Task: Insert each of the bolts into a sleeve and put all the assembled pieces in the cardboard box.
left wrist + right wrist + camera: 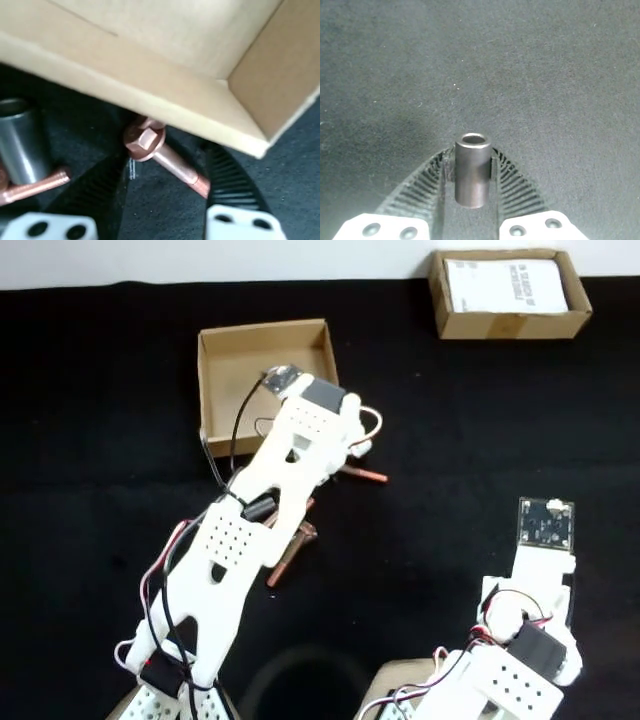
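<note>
Left wrist view looks past the left gripper, whose black ribbed fingers stand wide apart on either side of a copper bolt without touching it. That bolt lies flat on the black mat, its hex head just beside the near wall of the cardboard box. Near it a dark sleeve lies on its side on the mat, with a second bolt lying at one end

High view has the left arm stretched from the near left edge up to the cardboard box, its wrist over the box's near right corner. A bolt shank pokes out to the right from under the wrist, and a further bolt lies nearer, just right of the arm. The right arm sits at the near right, well apart from the box. A smaller carton holding a white sheet rests at the far right

Right wrist view has the right gripper closed on a grey sleeve, clamped between both fingers with its open end pointing away from the wrist, over the mat
</note>
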Action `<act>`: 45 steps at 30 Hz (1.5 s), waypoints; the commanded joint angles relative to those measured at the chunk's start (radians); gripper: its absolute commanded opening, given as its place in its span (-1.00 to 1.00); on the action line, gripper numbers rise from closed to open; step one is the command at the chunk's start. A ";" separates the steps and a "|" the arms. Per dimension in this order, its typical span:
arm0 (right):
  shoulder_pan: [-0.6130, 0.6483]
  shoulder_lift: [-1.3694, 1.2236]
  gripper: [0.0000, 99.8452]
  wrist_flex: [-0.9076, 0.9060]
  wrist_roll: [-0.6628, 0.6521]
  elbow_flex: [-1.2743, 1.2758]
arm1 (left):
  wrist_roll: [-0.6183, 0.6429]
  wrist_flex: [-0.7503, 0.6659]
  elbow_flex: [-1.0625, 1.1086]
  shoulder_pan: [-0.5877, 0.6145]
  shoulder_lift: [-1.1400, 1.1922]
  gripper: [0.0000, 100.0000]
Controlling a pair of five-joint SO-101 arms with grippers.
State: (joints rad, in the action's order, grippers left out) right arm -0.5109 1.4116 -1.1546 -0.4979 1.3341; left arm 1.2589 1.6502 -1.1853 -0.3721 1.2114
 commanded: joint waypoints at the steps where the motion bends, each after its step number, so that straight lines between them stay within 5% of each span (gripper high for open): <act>1: 0.004 0.005 -0.98 -0.004 -0.008 -0.002 | -0.002 -0.003 -0.030 0.027 0.025 -0.92; 9: 0.005 0.005 -0.98 -0.004 -0.006 -0.002 | -0.018 0.040 -0.031 0.005 0.030 -0.98; 17: 0.045 0.007 -0.98 0.025 -0.002 -0.002 | -0.265 0.064 -0.045 -0.082 0.016 -0.98; 29: 0.472 0.013 -0.98 0.166 0.304 -0.071 | -0.746 0.117 -0.119 -0.079 -0.311 -0.98; 42: 0.799 0.015 -0.98 0.289 0.316 -0.079 | -0.891 0.115 0.509 -0.064 -1.130 -0.98; 45: 0.855 0.015 -0.98 0.360 0.423 -0.077 | -0.891 0.110 0.711 -0.064 -1.376 -0.98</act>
State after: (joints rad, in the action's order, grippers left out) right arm 0.2931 1.4131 -0.8585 -0.1603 1.3126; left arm 0.3736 1.7607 -0.6406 -0.4473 0.1220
